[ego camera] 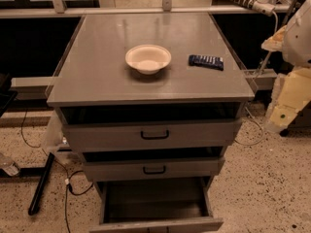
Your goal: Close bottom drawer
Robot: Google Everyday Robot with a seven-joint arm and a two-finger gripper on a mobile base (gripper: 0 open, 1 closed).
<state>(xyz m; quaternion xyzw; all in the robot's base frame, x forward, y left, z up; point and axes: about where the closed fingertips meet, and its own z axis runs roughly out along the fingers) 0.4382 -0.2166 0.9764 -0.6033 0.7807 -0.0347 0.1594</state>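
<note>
Three drawers (155, 201), one bowl (148, 58), one dark packet (206, 61), one gripper (287, 100) at right edge.

We see matt metal on the cabinet top (146, 84) and bottom drawer (155, 204), a smooth bowl (148, 58), a speckled floor (272, 183), and cream plastic on the gripper (280, 113) at right.

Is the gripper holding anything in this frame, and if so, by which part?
Nothing appears held. The gripper sits to the right of the cabinet, apart from the open bottom drawer.
</note>
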